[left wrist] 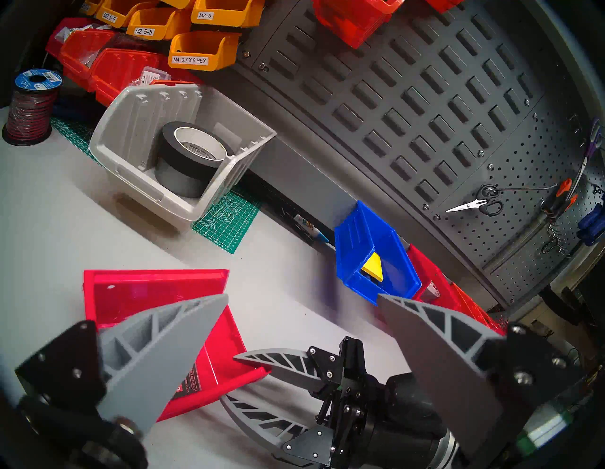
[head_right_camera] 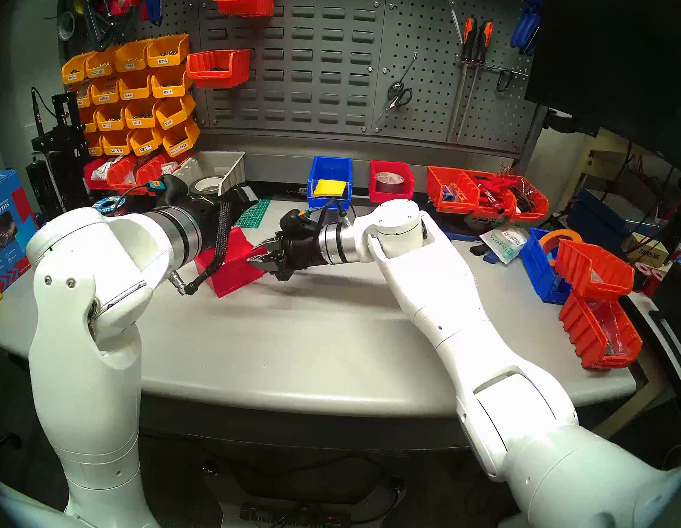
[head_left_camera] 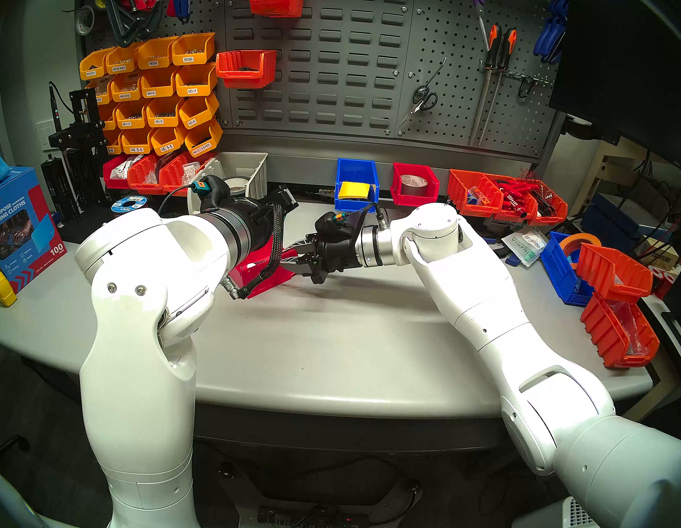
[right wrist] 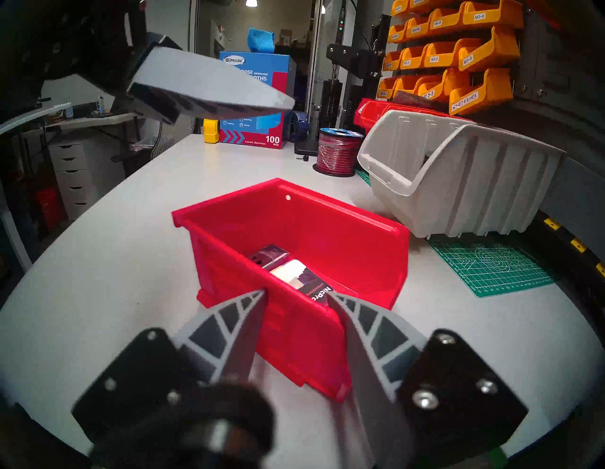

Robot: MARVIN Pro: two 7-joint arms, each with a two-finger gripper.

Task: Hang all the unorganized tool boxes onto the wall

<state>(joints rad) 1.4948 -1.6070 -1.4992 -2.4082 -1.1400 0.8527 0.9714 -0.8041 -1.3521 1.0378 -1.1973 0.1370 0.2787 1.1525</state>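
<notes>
A crimson red tool box (right wrist: 294, 235) with a small packet inside lies on the table's middle left. My right gripper (right wrist: 296, 293) straddles its near side wall, one finger inside and one outside, both pads touching the wall. In the head view the right gripper (head_left_camera: 297, 260) reaches in from the right. My left gripper (left wrist: 302, 296) hangs open just above the same box, holding nothing. A blue tool box (head_left_camera: 357, 178) with a yellow piece in it and a second crimson tool box (head_left_camera: 414, 186) holding a tape roll stand at the foot of the grey slotted wall (head_left_camera: 344, 76).
A grey bin (left wrist: 183, 157) with a tape roll sits on a green cutting mat (left wrist: 229, 222) just behind the box. Orange-red bins (head_left_camera: 609, 308) and a blue bin (head_left_camera: 559, 269) crowd the right edge. Yellow labelled bins (head_left_camera: 158, 92) and orange-red bins (head_left_camera: 246, 68) hang on the wall.
</notes>
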